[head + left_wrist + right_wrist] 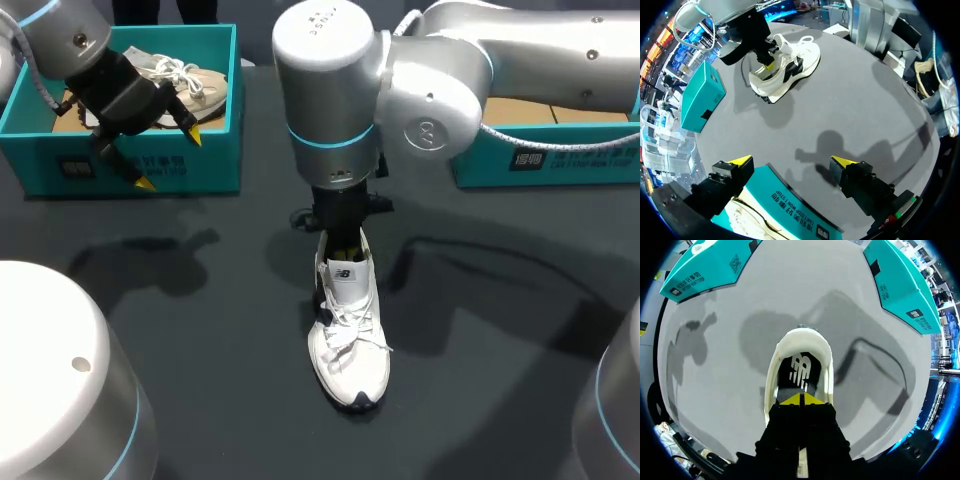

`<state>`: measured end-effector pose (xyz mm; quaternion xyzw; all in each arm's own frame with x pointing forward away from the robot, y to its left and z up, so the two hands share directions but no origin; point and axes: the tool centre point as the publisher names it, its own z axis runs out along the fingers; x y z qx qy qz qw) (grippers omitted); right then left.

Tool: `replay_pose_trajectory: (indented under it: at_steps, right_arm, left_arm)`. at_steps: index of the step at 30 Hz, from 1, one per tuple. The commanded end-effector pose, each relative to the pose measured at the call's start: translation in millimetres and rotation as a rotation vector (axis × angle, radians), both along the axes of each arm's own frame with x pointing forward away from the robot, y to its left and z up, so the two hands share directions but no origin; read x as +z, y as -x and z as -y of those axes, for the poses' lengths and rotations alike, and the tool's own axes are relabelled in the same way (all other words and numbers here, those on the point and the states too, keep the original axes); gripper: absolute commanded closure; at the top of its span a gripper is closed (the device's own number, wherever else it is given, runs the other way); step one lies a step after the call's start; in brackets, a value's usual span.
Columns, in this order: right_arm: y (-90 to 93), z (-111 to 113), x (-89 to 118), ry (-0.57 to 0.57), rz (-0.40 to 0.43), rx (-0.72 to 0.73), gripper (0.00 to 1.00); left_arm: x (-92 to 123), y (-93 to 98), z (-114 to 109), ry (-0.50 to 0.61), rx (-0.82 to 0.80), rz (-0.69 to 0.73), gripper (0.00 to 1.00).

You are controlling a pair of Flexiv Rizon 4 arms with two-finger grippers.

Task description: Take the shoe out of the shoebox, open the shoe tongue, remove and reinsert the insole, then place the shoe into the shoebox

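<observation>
resting inside white shoe (350,358): right jaws

We see our dark grey table (200,300) carrying 3 things: a white shoe (349,340) near its middle, the left shoebox (130,160) and the right shoebox (545,160) at its far side, well apart.

You have the white shoe (349,345) standing upright mid-table, toe toward the near edge, dark insole (799,369) lying inside (logo showing), well apart from the teal shoebox (580,160) behind.
</observation>
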<state>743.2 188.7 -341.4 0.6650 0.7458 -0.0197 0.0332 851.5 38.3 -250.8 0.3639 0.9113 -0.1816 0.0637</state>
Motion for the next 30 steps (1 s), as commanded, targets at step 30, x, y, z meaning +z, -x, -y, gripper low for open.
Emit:
replay_pose_trajectory:
  at_steps: [30]
  right_arm:
    - [26.8,-8.2,7.1,-0.003,-0.1,-0.041,0.66]
  left_arm:
    - [0.4,0.2,-0.6,-0.002,-0.001,0.0,0.0]
